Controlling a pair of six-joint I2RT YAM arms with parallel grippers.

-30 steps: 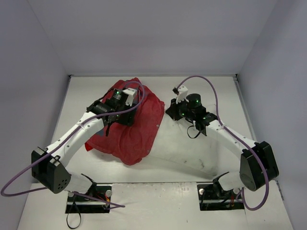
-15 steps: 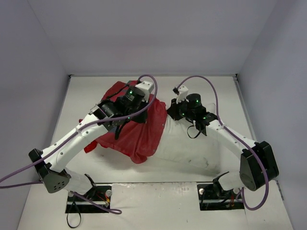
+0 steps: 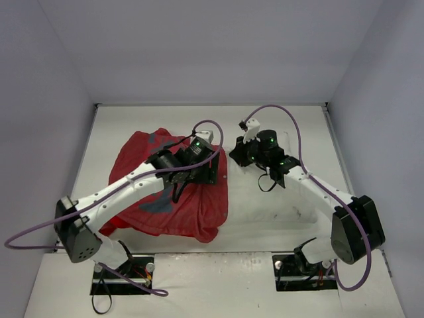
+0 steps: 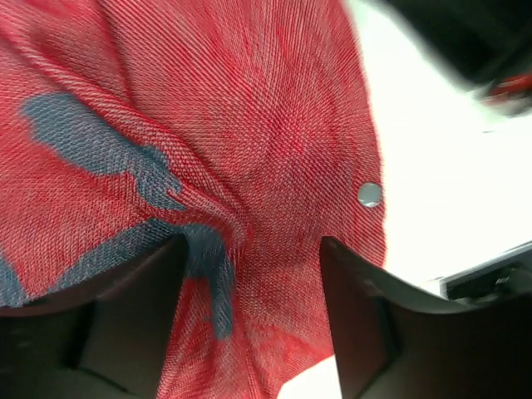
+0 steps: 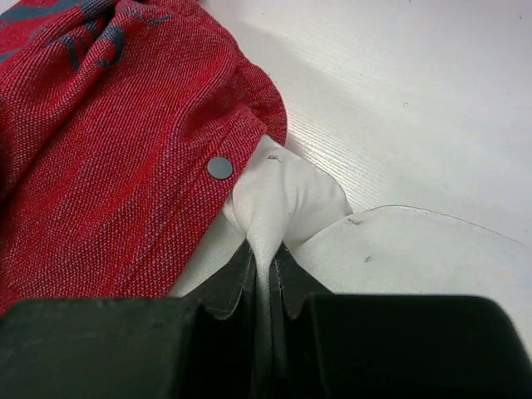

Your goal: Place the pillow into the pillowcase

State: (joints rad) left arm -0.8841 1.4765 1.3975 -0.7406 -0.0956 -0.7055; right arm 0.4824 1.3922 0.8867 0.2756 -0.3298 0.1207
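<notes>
Soft pillow (image 5: 283, 195) is pinched at a corner by closed right claw (image 5: 266, 258); limp pillowcase (image 4: 249, 108), best gripped at hem (image 4: 371, 229), is straddled by left claw (image 4: 249, 249), hold unclear.

White table (image 3: 278, 126) enclosed by plain pale-grey walls (image 3: 212, 53).
</notes>
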